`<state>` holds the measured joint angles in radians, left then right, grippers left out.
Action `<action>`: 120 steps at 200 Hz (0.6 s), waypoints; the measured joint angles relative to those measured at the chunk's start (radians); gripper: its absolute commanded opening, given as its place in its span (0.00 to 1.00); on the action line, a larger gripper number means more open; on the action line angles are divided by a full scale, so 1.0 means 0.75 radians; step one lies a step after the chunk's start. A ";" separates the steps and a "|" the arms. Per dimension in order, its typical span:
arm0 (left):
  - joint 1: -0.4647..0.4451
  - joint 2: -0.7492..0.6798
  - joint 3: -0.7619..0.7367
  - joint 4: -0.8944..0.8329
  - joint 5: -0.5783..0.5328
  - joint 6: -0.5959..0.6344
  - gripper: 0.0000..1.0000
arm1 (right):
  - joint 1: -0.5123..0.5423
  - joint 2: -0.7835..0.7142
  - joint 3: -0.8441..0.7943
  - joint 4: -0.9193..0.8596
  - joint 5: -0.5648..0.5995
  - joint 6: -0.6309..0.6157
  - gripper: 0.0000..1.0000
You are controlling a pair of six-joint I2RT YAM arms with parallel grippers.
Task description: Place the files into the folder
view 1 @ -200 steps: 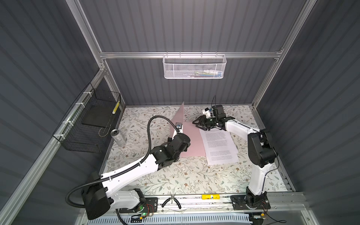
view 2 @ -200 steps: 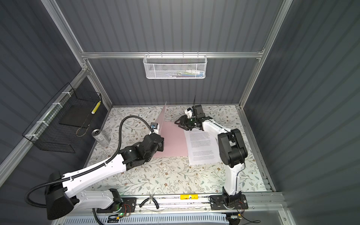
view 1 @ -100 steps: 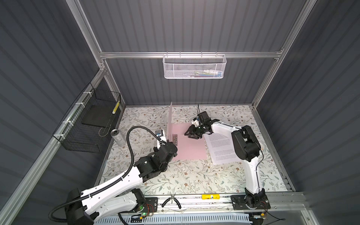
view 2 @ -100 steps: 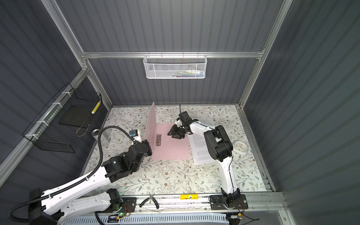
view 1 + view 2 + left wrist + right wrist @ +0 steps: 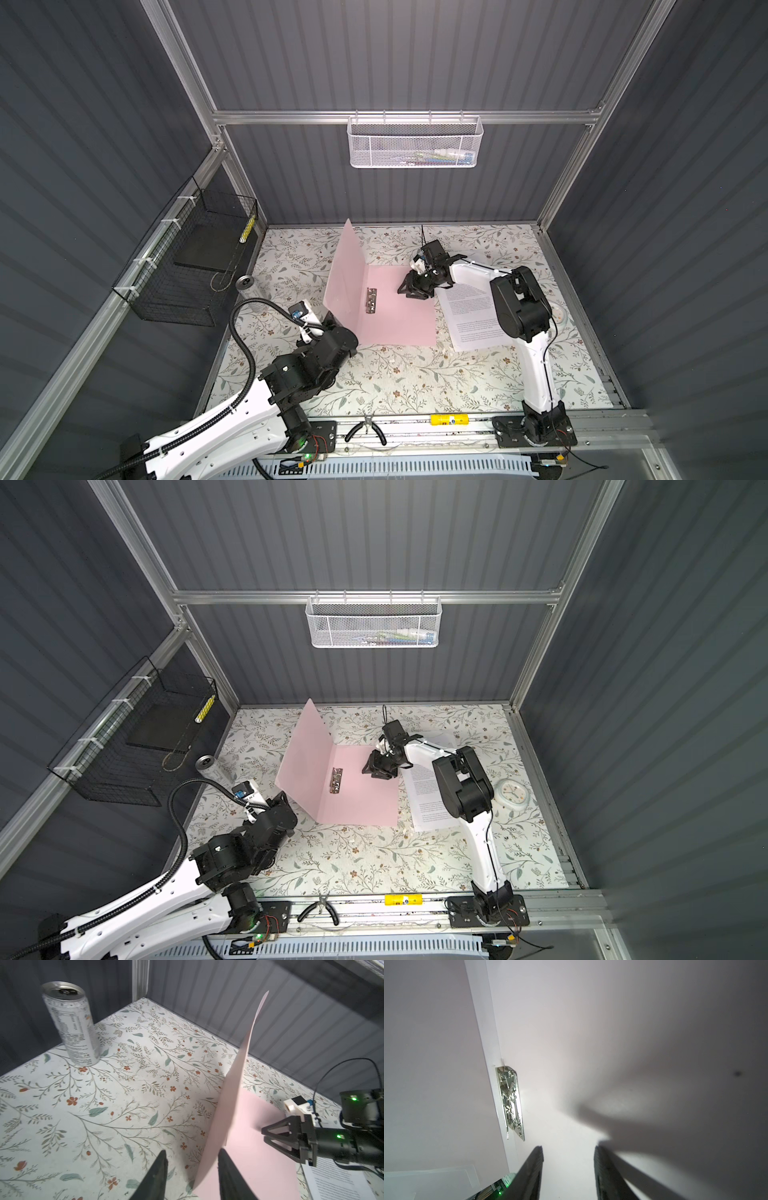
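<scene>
— How did the folder [image 5: 395, 320] lie when you looked?

— Open on the flowered table [image 5: 415, 374]. One leaf [image 5: 399, 324] lay flat; the other leaf [image 5: 345, 270] stood up from the spine, nearly upright, leaning a little away from the flat one. A small metal clip [image 5: 371, 300] sat on the flat leaf, right against the spine.

— And the files [image 5: 469, 316]?

— Outside the folder, just beside the flat leaf's edge farthest from the spine. They were printed white sheets, partly hidden under the right arm.

— Was anything gripped?

— No. The left gripper [image 5: 192, 1152] was at the standing leaf's near top corner with its fingers [image 5: 223, 1167] parted. The leaf's edge ran between them, close against one finger, not pinched. The right gripper [image 5: 406, 293] was over the flat leaf's far part, pointing toward the clip, its fingers also spread with nothing between them. I couldn't tell whether its tips touched the leaf.

— Anything else nearby?

— A drinks can [image 5: 249, 286] stood upright behind the standing leaf, well apart from it.
</scene>
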<state>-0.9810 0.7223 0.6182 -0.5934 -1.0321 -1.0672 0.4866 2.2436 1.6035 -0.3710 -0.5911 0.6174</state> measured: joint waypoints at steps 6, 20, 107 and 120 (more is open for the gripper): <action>0.000 -0.006 -0.015 -0.017 -0.018 -0.024 0.42 | -0.001 0.004 0.006 -0.002 -0.001 -0.007 0.44; 0.000 -0.009 -0.046 -0.053 -0.055 -0.066 0.42 | -0.001 0.008 0.018 -0.015 0.002 -0.022 0.44; 0.261 0.117 -0.084 0.058 0.072 0.026 0.46 | 0.007 0.009 0.093 -0.156 0.089 -0.057 0.43; 0.261 0.117 -0.084 0.098 0.092 0.069 0.46 | 0.010 0.007 0.127 -0.182 0.103 -0.056 0.43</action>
<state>-0.7853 0.8101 0.5552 -0.5198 -0.9630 -1.0153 0.4942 2.2486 1.6985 -0.5072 -0.5140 0.5755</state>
